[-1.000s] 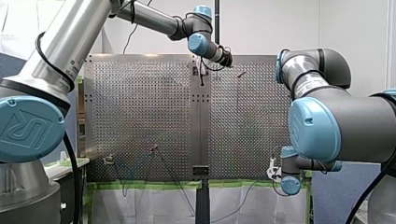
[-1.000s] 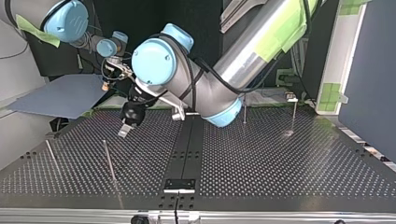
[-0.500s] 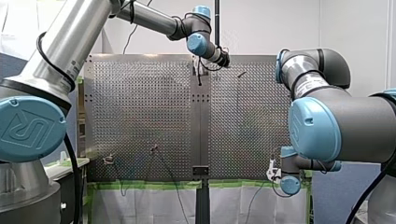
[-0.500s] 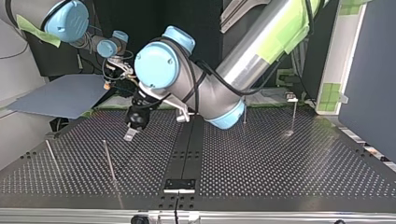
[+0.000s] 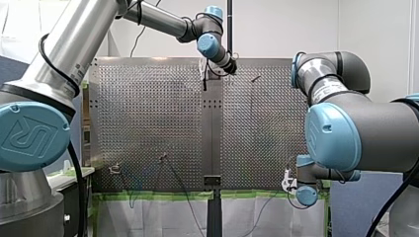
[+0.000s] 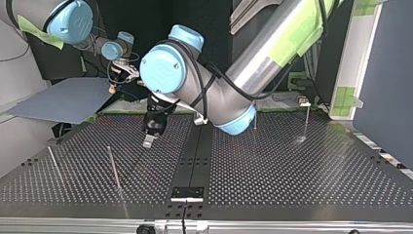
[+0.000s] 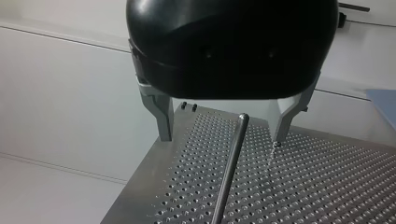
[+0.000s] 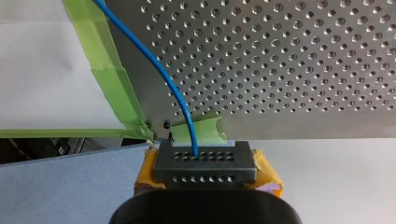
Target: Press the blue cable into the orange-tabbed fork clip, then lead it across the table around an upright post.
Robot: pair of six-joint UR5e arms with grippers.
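between the closed fingers of my right gripper (image 8: pixel 204 161) sits the blue cable (image 8: pixel 156 63). it comes out of the dark perforated face flanked by yellow pads (image 8: pixel 267 173) and curves away ahead of the gripper across the perforated table (image 8: pixel 303 56), meeting a strip of green tape (image 8: pixel 109 79) on the table's edge. in the front view this gripper (image 5: pixel 288 180) hangs beside the table's near corner, well apart from my left gripper (image 5: pixel 204 83), which is over the far edge. my left gripper's metal fingers (image 7: pixel 163 116) stand wide apart and hold nothing. ahead of them, in line with the gap, an upright post (image 7: pixel 231 168) rises from the table, closer to one finger than the other and touching neither. in the top view the same gripper (image 6: pixel 147 142) points down at the table, with an upright post (image 6: pixel 114 168) standing apart from its fingertips.
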